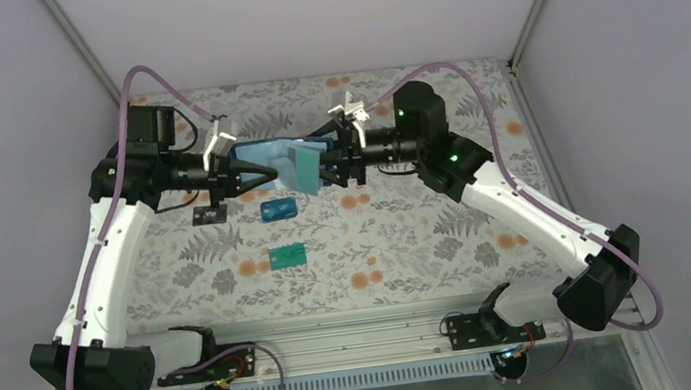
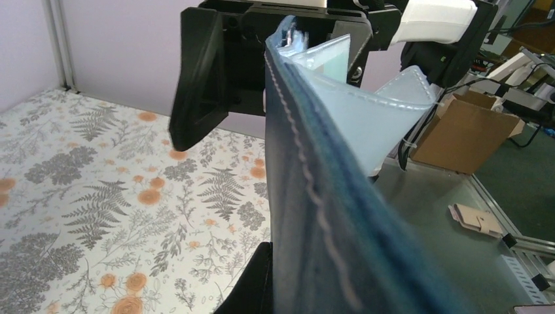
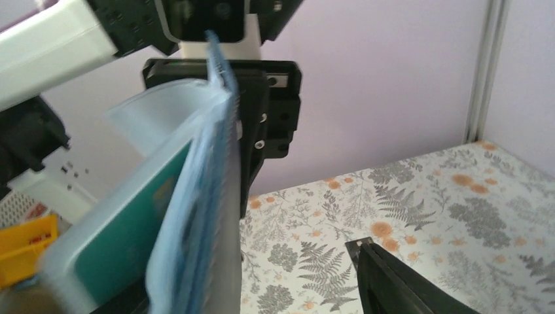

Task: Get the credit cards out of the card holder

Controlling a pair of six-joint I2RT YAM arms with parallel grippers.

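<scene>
**A:** Top external view: where is the card holder (image 1: 286,157)?

**B:** Off the table (image 1: 406,227), held up between the two arms just above the middle of the frame. It is opened out, with its pale inner pockets showing.

**A:** Who has it?

**B:** The left gripper (image 1: 263,174) is clenched on the dark cover. In the left wrist view the stitched edge rises from the bottom of the frame, out from between its jaws.

**A:** And the right gripper (image 1: 330,170)?

**B:** Released. In the right wrist view its one visible finger (image 3: 393,284), low and right of centre, stands well clear of the holder, which fills the left side. The other finger is hidden.

**A:** Cards?

**B:** Three lie on the floral surface below the holder, apart from each other. There is a dark card (image 1: 209,214) at left, a blue card (image 1: 278,210) in the middle and a green card (image 1: 287,255) lower down.

**A:** Anything inside?

**B:** A teal pocketed card (image 3: 124,242) shows through a pale sleeve at the lower left of the right wrist view.
</scene>
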